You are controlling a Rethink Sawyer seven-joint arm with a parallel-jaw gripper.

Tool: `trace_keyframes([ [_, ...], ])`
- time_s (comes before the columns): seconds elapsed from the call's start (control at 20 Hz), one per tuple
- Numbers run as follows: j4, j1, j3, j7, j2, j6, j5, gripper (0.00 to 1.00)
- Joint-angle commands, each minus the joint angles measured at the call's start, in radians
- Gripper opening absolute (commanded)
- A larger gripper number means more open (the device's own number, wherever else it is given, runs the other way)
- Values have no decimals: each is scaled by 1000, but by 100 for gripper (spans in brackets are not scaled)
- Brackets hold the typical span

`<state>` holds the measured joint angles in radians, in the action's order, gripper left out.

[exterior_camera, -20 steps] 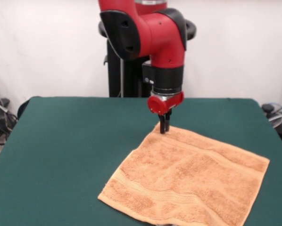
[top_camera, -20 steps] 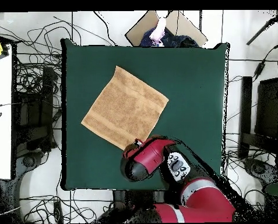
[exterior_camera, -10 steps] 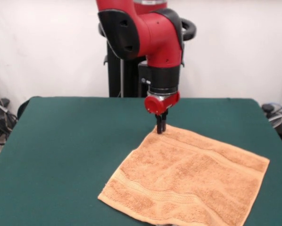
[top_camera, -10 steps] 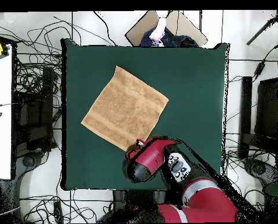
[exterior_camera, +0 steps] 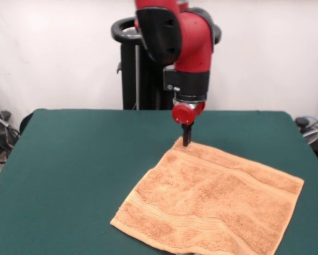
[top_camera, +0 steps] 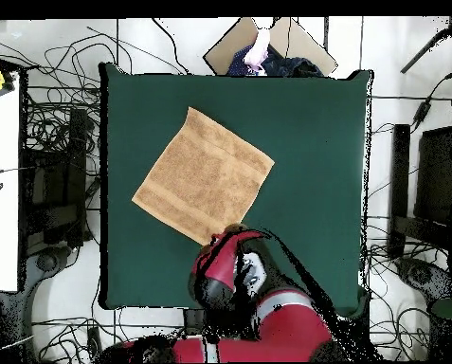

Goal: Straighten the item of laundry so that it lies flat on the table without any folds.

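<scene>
The orange-tan towel lies spread out flat on the green table, turned like a diamond, with woven bands near two opposite edges. It also shows in the overhead view on the table. My gripper hangs from the red arm just above the towel's far corner, next to the robot. Its black fingers look closed together and hold nothing. In the overhead view the arm hides the gripper.
The robot's black pedestal stands behind the table's far edge. Cables and equipment lie on the floor around the table. Some clothes and a cardboard box show at the overhead view's top edge.
The arm has turned and the gripper has shifted a little, still just above the towel's far corner. The towel has not moved.
</scene>
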<state>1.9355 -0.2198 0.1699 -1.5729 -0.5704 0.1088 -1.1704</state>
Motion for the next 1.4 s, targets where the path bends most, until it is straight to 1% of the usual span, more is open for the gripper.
trace_keyframes([
  [0.05,-91,147,-194,-203,0,-138,-24,0],
  [0.25,-98,165,-235,-181,16,-159,20,0],
  [0.3,-98,167,-244,-164,21,-167,38,100],
  [0.5,-90,153,-231,-149,21,-181,46,100],
  [0.8,-93,161,-247,-138,32,-206,64,100],
  [0.85,-95,164,-252,-139,36,-209,70,0],
  [1.05,-95,170,-253,-138,36,-217,74,0],
  [1.15,-111,204,-290,-141,52,-236,85,0],
  [1.25,-116,214,-295,-131,56,-242,80,0],
  [1.4,-118,209,-284,-123,59,-233,75,0],
])
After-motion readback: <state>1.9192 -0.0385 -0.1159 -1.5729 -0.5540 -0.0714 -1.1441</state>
